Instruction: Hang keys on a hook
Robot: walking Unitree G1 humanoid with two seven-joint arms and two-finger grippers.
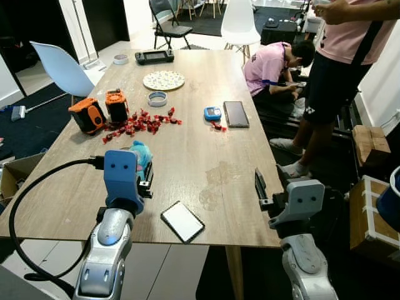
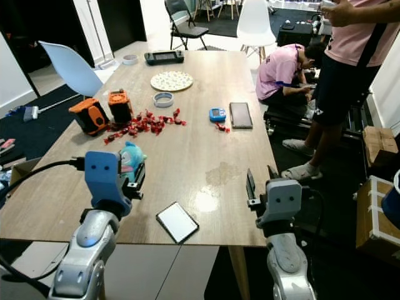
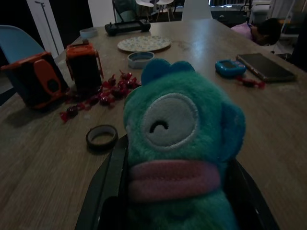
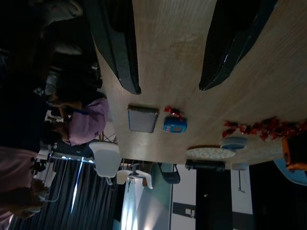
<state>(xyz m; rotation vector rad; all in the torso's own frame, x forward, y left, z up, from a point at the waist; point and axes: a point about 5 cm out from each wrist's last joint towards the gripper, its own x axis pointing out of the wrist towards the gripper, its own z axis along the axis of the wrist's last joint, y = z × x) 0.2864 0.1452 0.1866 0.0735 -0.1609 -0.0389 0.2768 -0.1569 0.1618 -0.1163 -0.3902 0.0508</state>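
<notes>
**Desk:** What's the left claw doing?

**Me:** I see the left claw (image 1: 145, 172) over the bench (image 1: 206, 150), near its front and left of the middle, clamped on a teal plush toy (image 3: 180, 143) with a pink mouth band. In the left wrist view the black fingers (image 3: 109, 187) press both flanks of the toy. It looks like a plush keychain, but I can't make out any keys or a hook.

**Desk:** And the right one?

**Me:** The right claw (image 1: 259, 185) is at the bench's right edge near the front corner, fingers spread apart with bare wood between them, gripping nothing.

**Desk:** What else is on the bench?

**Me:** A white card (image 1: 182, 221) lies near the front edge between the claws. Toward the left edge stand two orange-and-black boxes (image 1: 100, 112), with red wrapped sweets (image 1: 140, 123) beside them. Toward the right edge lie a small blue gadget (image 1: 212, 113) and a dark phone (image 1: 235, 114). Beyond that edge one person crouches (image 1: 275, 65) and another stands (image 1: 340, 69).
</notes>
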